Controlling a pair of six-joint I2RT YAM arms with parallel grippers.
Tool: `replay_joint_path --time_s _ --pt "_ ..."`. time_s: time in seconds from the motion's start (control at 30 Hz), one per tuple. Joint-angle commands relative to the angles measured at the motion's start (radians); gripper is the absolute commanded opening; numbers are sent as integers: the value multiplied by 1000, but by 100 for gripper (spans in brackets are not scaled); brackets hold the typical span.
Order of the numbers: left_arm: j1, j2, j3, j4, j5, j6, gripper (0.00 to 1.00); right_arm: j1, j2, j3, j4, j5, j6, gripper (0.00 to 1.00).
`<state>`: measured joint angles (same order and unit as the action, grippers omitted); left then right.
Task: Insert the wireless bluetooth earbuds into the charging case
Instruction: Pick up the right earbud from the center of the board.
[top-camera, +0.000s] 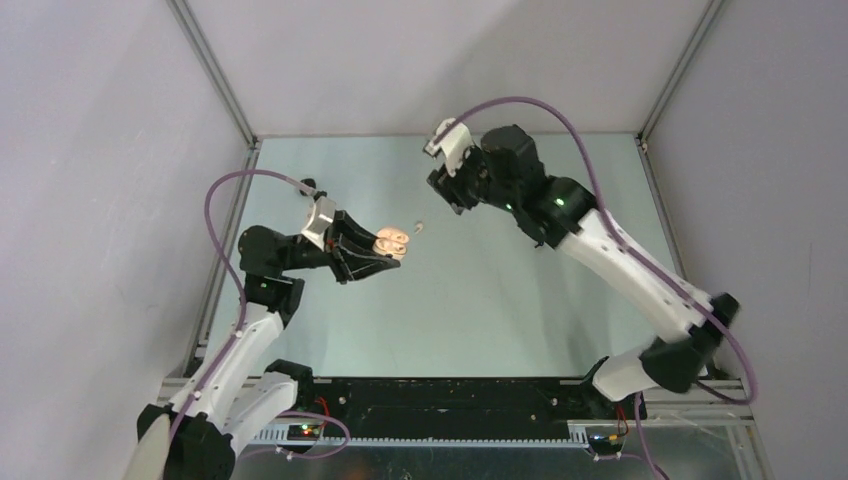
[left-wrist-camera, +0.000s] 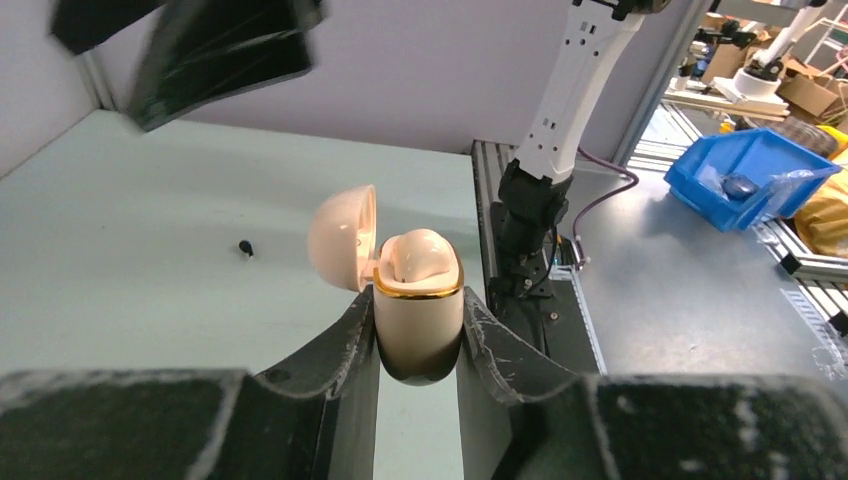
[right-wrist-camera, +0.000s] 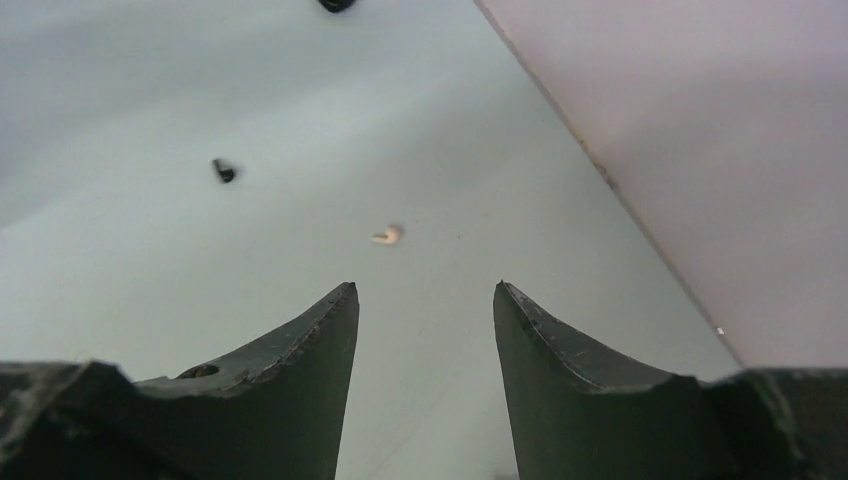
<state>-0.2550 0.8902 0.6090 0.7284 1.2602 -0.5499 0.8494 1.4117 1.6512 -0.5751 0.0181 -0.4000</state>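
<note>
Two at least left to seat: white earbud (right-wrist-camera: 388, 235), black earbud (right-wrist-camera: 224, 171), loose on table (top-camera: 500, 300) toward far edge. Pinched in left gripper (left-wrist-camera: 418, 335), slightly left of centre: open-lidded charging case (left-wrist-camera: 420, 265). Spread and empty nearby: right gripper (right-wrist-camera: 425, 290).

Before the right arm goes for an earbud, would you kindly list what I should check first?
1. Case clamped in left gripper: ok.
2. Lid open: ok.
3. Right gripper open and empty: ok.
4. Light earbud lying free, ahead of right gripper: ok.
5. Case sockets free for an earbud: cannot tell.
</note>
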Motion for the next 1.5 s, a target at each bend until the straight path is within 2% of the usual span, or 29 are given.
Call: replay_joint_path --time_s 0.0,0.1,0.13,0.27,0.37,0.47,0.87,1.17,1.47 --pt "38 -36 78 -259 -26 206 1 -127 192 6 111 -109 86 57" --pt "43 -40 142 -542 -46 417 1 -175 376 87 103 -168 118 56" --pt "44 -39 148 -573 -49 442 1 -188 413 114 77 -194 118 56" --pt "51 -33 146 -595 -47 466 1 -217 658 338 -60 -240 149 56" --pt "54 -26 152 -604 -42 466 2 -241 855 574 -180 -308 210 56" --pt "55 -25 156 -613 -35 466 2 -258 984 708 -261 -351 260 55" --pt "57 -22 164 -633 -25 479 4 -269 1106 697 -238 -439 404 54" --pt "57 -22 162 -646 -19 487 4 -312 1169 713 -212 -434 546 50" --pt "56 -11 169 -660 -18 499 4 -314 1199 714 -224 -439 571 47"
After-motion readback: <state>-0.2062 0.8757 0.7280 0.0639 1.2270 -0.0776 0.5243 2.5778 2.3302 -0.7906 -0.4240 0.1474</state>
